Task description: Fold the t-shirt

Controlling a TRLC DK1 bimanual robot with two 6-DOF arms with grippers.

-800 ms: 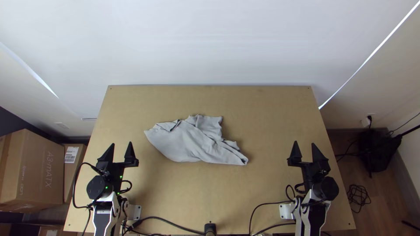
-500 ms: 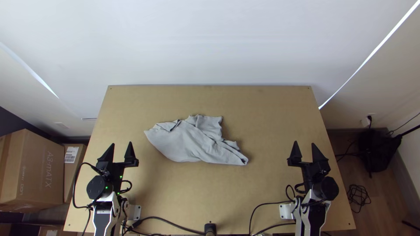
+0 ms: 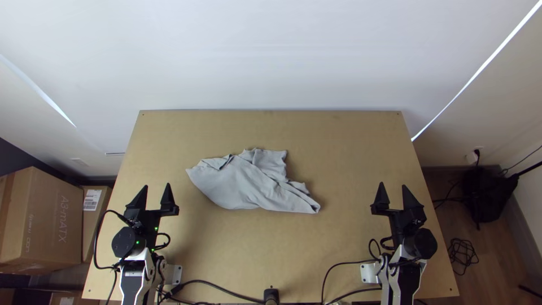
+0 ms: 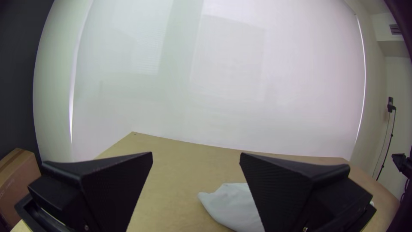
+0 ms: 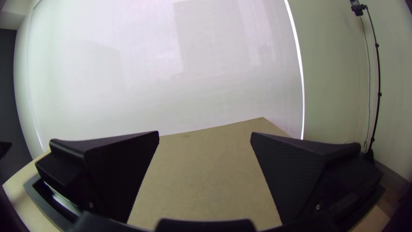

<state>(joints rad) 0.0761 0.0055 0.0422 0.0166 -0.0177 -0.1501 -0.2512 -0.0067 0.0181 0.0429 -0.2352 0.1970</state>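
Top view: matches earlier frames — shows grey t-shirt [image 3: 240, 183] bunched, creased near middle of table [image 3: 344, 152], between left gripper [image 3: 157, 185] and right gripper [image 3: 393, 184]. Left wrist view: shows jaws released, t-shirt partly hidden. Right wrist view: shows jaws released — table beyond.

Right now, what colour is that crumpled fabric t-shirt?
The t-shirt is light grey, clearest in the top view.

links [image 3: 135, 261]: white, black | joint housings [image 3: 125, 242]: round, black | left gripper [image 3: 156, 184], right gripper [image 3: 393, 184]: black, wedge-fingered | cables [image 3: 95, 243]: black | lights [image 3: 156, 229]: green
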